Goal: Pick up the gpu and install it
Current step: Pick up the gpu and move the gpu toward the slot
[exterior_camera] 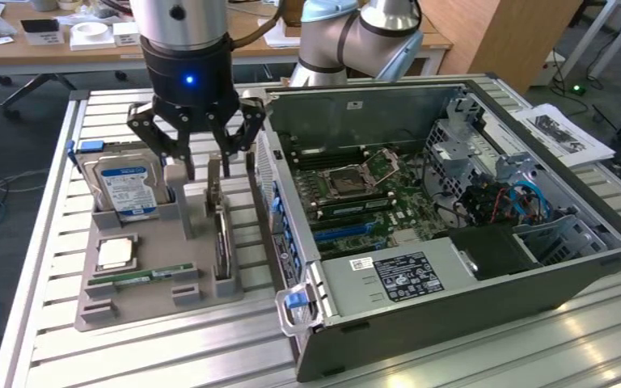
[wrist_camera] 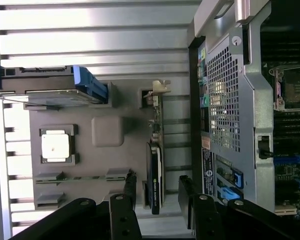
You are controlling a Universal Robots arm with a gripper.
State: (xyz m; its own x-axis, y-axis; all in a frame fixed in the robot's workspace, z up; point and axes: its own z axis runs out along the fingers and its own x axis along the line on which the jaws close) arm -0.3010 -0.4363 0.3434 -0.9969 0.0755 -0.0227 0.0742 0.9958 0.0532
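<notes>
Black 2-fingered gripper [exterior_camera: 204, 166] hangs with its jaws spread wide to either side of the gpu [exterior_camera: 222, 242], a green card with a black cooler and silver bracket. The card stands on edge in a slot of the grey plastic tray [exterior_camera: 127, 311], along its edge on the exterior view's right; seen edge-on its faces are hard to make out, and its far end shows between the fingers. Gaps show between each finger and the card, the open dark metal computer case [exterior_camera: 365, 109] stands just beside that tray edge, and the blue-labelled silver hard drive [exterior_camera: 127, 190] stands at the tray's far end on the exterior view's left.
</notes>
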